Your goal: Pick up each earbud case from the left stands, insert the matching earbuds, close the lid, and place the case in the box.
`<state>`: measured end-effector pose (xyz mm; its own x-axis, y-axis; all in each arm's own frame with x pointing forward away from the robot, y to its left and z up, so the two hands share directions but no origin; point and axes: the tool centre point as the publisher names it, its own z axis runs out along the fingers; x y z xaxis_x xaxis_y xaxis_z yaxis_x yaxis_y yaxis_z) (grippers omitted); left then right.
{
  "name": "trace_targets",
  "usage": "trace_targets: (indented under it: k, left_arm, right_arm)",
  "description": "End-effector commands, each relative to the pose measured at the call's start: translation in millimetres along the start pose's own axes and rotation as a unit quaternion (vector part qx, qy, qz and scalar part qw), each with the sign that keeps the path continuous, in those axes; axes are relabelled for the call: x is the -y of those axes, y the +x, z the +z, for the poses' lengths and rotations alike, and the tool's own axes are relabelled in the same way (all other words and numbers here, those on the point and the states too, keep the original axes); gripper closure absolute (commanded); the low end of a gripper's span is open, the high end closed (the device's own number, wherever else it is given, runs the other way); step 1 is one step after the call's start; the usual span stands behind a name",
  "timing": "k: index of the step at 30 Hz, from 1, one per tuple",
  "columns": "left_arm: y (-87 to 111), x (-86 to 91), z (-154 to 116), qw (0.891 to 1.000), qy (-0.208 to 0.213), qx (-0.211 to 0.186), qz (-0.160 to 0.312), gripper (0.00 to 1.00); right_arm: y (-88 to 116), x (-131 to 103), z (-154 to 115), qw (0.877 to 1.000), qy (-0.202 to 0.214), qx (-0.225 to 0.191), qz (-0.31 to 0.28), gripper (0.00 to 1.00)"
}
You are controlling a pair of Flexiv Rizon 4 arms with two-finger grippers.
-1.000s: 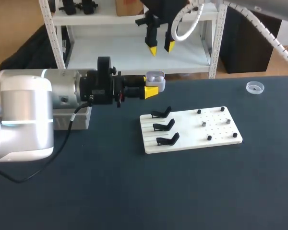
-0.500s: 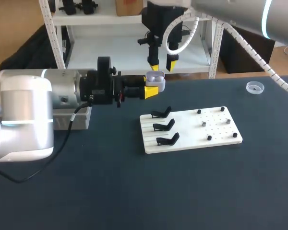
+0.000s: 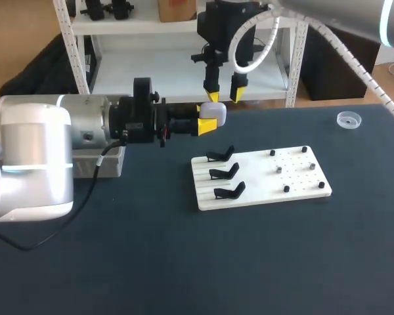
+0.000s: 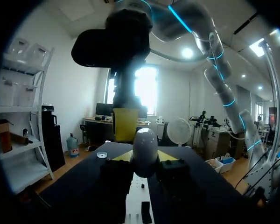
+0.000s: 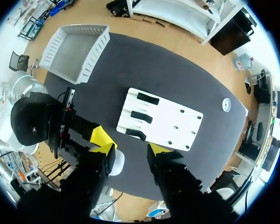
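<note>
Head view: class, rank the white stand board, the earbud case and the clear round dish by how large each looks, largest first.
1. white stand board: clearly the largest.
2 and 3. earbud case and clear round dish: these look about alike. The case is held raised, nearer the camera, so I would not rank them.

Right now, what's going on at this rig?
The left pincer is shut on a white earbud case, holding it up off the table. The right pincer hangs open just above the case, whose lid looks closed. The three black stands on the white board are empty. The case is not yet in the box at the table's left.
</note>
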<state>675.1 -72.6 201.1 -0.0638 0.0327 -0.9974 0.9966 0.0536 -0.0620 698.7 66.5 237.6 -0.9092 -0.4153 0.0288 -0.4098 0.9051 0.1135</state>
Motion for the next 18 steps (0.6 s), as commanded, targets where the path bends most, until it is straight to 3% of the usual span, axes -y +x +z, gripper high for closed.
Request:
trace_targets:
  k: [1, 4, 8, 11, 16, 18]
  left_arm:
    - [-0.2, -0.4, 0.0, 1.0, -0.001, 0.0, 0.0, 1.0]
    - [-18.3, -3.9, -20.4, 1.0, -0.017, -0.002, 0.024, 1.0]
    - [-41.4, -12.1, -62.2, 0.997, -0.046, -0.001, 0.057, 1.0]
    - [-54.8, -25.4, -111.0, 0.993, -0.086, -0.026, 0.081, 1.0]
    - [-64.4, -49.3, -185.9, 0.982, -0.149, -0.071, 0.091, 1.0]
    - [-61.0, -66.7, -219.9, 0.978, -0.17, -0.087, 0.087, 1.0]
  right_arm:
    - [21.9, 13.0, -20.4, 0.998, -0.003, 0.061, 0.016, 0.54]
    - [35.3, 26.5, -29.9, 0.996, -0.011, 0.084, 0.034, 0.51]
    - [53.2, 42.2, -27.0, 0.994, -0.011, 0.093, 0.05, 0.2]
    - [65.5, 53.8, -18.2, 0.995, -0.016, 0.083, 0.061, 0.09]
    - [81.4, 56.3, -13.0, 0.995, -0.012, 0.069, 0.068, 0.05]
    - [85.9, 57.7, -10.5, 0.995, -0.01, 0.063, 0.071, 0.04]
